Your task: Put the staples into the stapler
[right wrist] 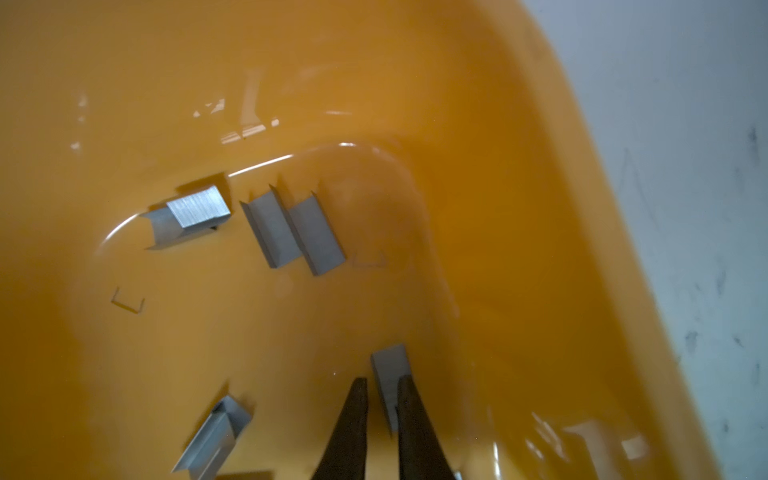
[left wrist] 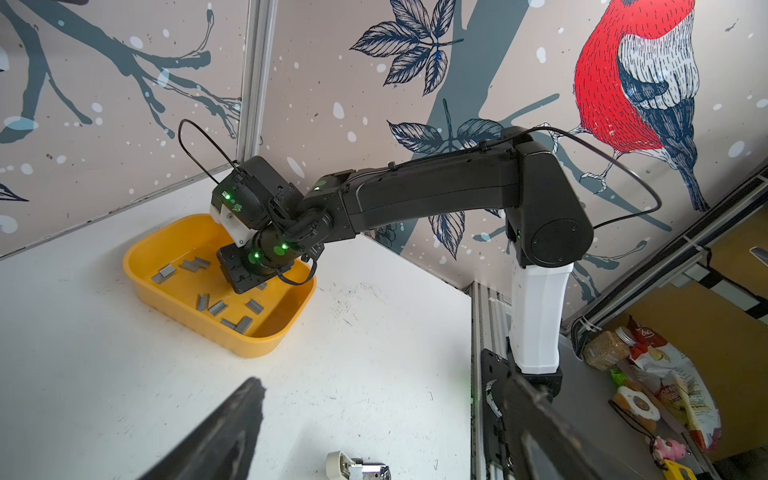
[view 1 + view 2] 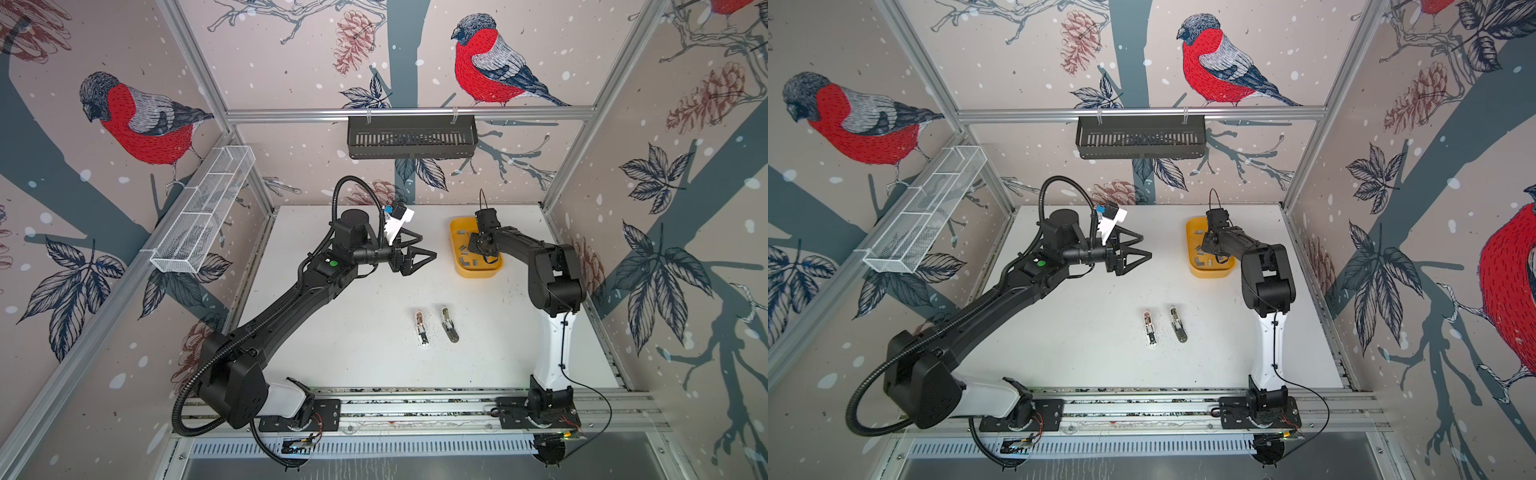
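Yellow plastic catches the eye first: a shallow tray (image 3: 478, 272) set toward the far right of the bench (image 3: 332, 365). It holds the staples (image 2: 216, 307) as short grey strips scattered over its floor, with a couple of loose single ones among them. Corralling them there looks sensible to me, since the walls stop such small pieces from sliding off and the arm has one place to fish.

The right gripper (image 1: 383, 380) is down inside the tray with its fingers drawn nearly together. A staple strip (image 1: 388, 361) stands between them, and they are still closing on it across its narrow width.

The left gripper (image 3: 429, 246) hangs in the air to the left of the tray, well apart from it, spread wide and holding nothing. I'd guess it is kept clear so the two arms don't crowd each other, and is free to steady a stapler when the time comes.

On the near side of the tray, well apart from it, a white stapler (image 3: 422, 328) and a grey stapler (image 3: 450, 324) lie side by side without touching. Both are too small to tell whether their channels are open.
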Controlling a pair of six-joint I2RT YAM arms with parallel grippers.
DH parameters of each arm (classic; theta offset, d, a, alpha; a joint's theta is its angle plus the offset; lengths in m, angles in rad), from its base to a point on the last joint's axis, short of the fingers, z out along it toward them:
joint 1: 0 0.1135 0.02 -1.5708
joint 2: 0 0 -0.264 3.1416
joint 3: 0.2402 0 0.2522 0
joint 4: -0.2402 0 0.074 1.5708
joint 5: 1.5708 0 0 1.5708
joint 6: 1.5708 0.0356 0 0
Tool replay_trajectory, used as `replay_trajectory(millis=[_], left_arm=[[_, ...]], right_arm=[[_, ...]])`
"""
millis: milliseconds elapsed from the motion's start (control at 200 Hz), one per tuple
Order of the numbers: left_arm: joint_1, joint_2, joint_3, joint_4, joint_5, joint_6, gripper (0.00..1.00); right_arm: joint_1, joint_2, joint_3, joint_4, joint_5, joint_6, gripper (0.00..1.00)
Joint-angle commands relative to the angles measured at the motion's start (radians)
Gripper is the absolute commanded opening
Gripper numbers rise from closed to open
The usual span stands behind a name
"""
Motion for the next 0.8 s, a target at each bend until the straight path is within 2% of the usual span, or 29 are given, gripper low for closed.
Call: replay_trajectory(millis=[0,540,795], left_arm=[[0.001,0.001,0.004,0.059,0.017,-0.010,0.90],[0.002,0.002,0.004,0.058,0.017,-0.009,0.90],[0.010,0.014,0.007,0.069,0.022,-0.037,0.89]], right_arm=[[-0.002,0.013,0.012,-0.009,0.002,-0.006,0.15],[0.011,-0.001,0.023,0.003,0.037,-0.027,0.04],[0.012,-0.128,-0.035,0.056,0.007,-0.071,0.04]])
